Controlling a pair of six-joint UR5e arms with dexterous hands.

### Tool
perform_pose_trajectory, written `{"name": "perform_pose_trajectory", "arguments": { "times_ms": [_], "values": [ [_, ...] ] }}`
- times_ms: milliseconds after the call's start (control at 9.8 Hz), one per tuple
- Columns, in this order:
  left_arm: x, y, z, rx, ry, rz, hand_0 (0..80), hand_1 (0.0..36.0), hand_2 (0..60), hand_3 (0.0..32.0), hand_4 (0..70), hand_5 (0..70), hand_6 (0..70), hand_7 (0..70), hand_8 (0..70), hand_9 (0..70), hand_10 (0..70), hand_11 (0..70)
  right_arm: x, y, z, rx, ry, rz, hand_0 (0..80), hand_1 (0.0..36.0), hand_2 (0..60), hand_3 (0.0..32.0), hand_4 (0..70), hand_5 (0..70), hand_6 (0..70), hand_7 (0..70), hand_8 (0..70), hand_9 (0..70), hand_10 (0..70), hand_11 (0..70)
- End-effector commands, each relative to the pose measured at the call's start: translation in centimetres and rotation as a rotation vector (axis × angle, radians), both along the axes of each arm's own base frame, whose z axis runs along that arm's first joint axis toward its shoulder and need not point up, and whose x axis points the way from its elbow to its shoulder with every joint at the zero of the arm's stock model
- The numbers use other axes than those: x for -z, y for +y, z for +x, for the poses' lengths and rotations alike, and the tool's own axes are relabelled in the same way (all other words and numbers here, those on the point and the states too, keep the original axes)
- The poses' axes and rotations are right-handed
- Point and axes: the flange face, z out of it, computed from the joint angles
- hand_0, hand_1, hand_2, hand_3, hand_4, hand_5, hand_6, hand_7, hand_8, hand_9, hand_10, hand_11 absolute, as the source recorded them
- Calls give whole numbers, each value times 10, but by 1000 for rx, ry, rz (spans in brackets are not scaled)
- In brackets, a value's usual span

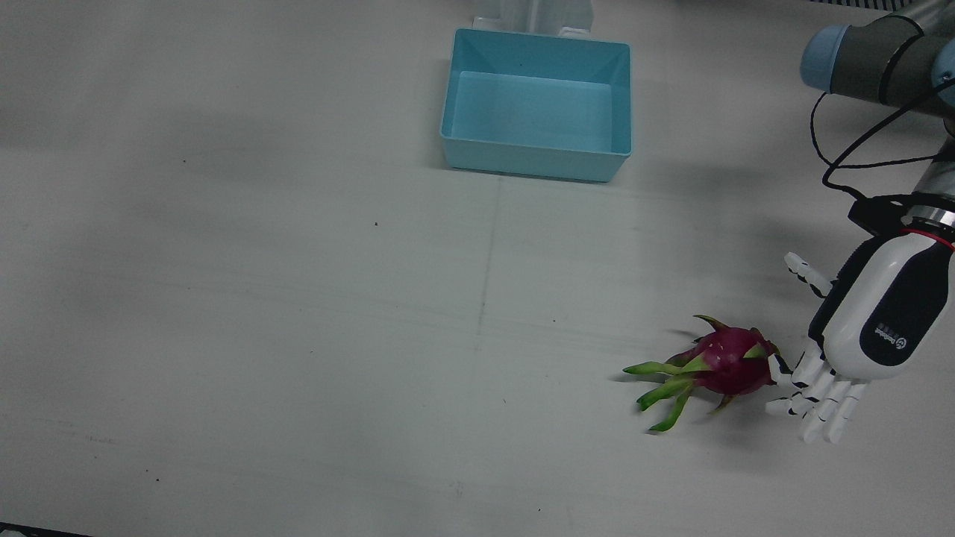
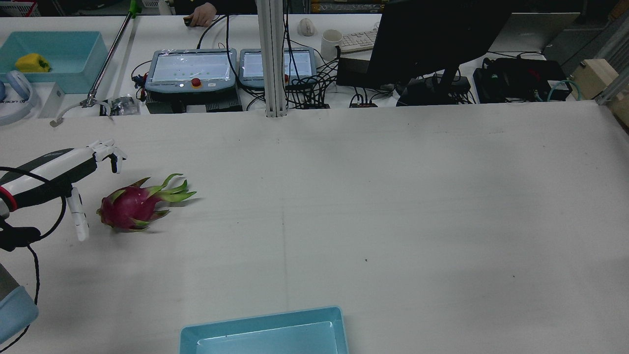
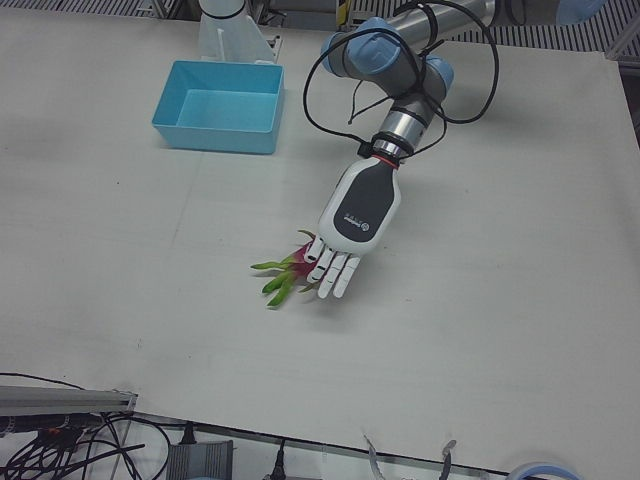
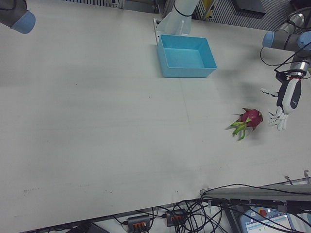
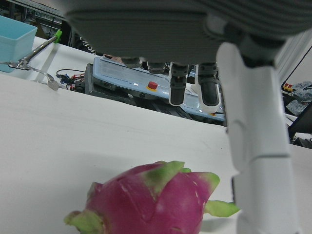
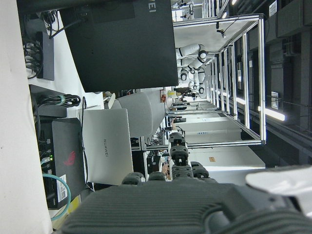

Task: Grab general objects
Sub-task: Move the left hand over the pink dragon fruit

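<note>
A magenta dragon fruit [image 1: 731,362] with green scales lies on the white table, also shown in the rear view [image 2: 128,206], right-front view [image 4: 250,117] and left hand view [image 5: 151,202]. My left hand [image 1: 858,335] is open just beside its round end, palm towards it, fingers spread and empty; it also shows in the rear view [image 2: 54,172] and left-front view [image 3: 350,225]. One fingertip is very close to the fruit; I cannot tell if it touches. My right hand [image 6: 178,161] shows only in its own view, away from the table, holding nothing.
An empty light blue bin [image 1: 537,160] stands at the table's middle on the robot's side, also in the rear view [image 2: 265,324]. Teach pendants [image 2: 191,69], cables and a monitor [image 2: 432,39] sit beyond the far table edge.
</note>
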Motion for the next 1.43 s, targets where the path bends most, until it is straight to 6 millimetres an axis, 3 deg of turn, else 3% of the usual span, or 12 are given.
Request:
{"name": "perform_pose_trajectory", "arguments": {
  "times_ms": [0,102,510,612,714,816,918,1122,1224,1327],
  "values": [
    [38,31,85,3,-20,-10,613,360,600,0,0,700,0,217,0,29,0,0,0,0,0,0,0,0,0,0,0,0,0,0,0,0,0,0,0,0],
    [41,38,97,6,-18,-8,526,360,600,0,0,700,0,186,0,23,0,0,0,0,-1,1,-1,0,0,0,0,0,0,0,0,0,0,0,0,0],
    [39,36,99,6,-14,-12,461,360,600,0,0,700,0,211,0,28,0,0,0,0,0,0,0,0,0,0,0,0,0,0,0,0,0,0,0,0],
    [37,36,97,9,-18,-14,408,359,600,0,0,700,0,205,0,27,0,0,0,0,0,0,0,0,0,0,0,0,0,0,0,0,0,0,0,0],
    [33,34,98,9,-25,-20,395,281,600,0,0,700,0,198,0,25,0,0,0,0,0,0,0,0,0,0,0,0,0,0,0,0,0,0,0,0],
    [30,33,99,11,-30,-24,396,212,443,0,0,700,0,205,0,27,0,0,0,0,0,0,0,0,0,0,0,0,0,0,0,0,0,0,0,0],
    [28,32,101,11,-31,-25,402,196,367,0,0,700,0,204,0,26,0,0,0,0,0,0,0,0,0,0,0,0,0,0,0,0,0,0,0,0],
    [26,31,101,12,-34,-27,399,218,449,0,0,700,0,224,0,30,0,0,0,0,0,0,0,0,0,0,0,0,0,0,0,0,0,0,0,0],
    [26,30,100,14,-34,-27,406,215,410,0,0,700,0,233,0,32,0,0,0,0,0,0,0,0,0,0,0,0,0,0,0,0,0,0,0,0],
    [25,31,100,12,-34,-28,390,175,299,0,0,700,0,226,0,31,0,0,0,0,0,0,0,0,0,0,0,0,0,0,0,0,0,0,0,0]
  ]
}}
